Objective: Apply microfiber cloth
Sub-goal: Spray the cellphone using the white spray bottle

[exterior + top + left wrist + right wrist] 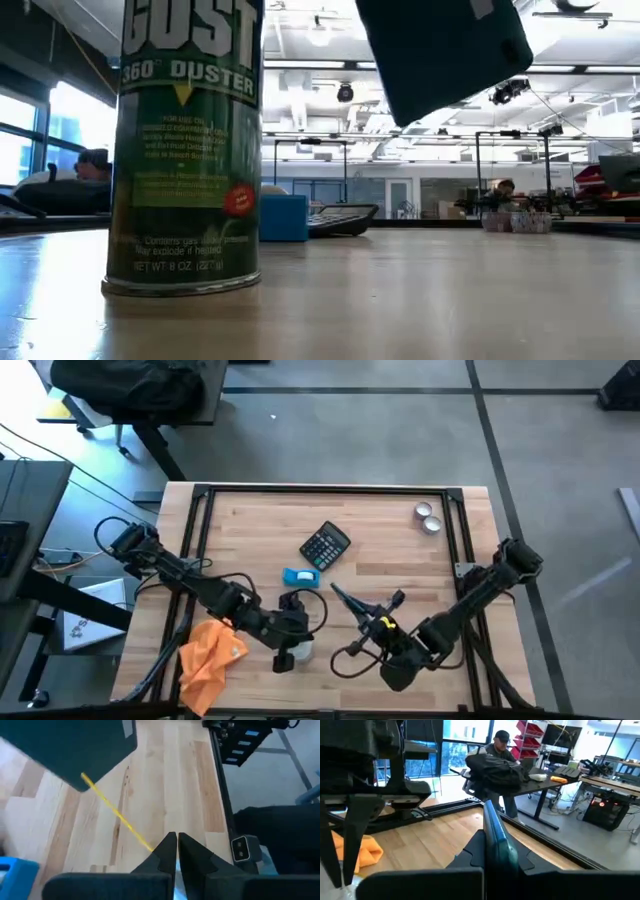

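The microfiber cloth [210,653] lies crumpled on the tabletop [380,535], at the near left corner, well apart from the calculator [325,545] and beside the left arm's forearm. The left gripper [290,628] hangs just past the cloth, over a duster can [185,145]; in its wrist view its fingers [167,851] are pressed together on nothing. The right gripper [365,605] hovers nearer the calculator than the cloth, its fingers closed on a flat dark teal object. A small blue box [301,577] sits between the calculator and the left gripper.

The step in hand looks like fetching the cloth, not yet begun. The left arm is nearest, so it should draw back toward the cloth, spread its fingers, and come down on a raised fold rather than a flat edge, pinching deep enough that the soft fabric does not slip. It should keep clear of the can, which could tip.
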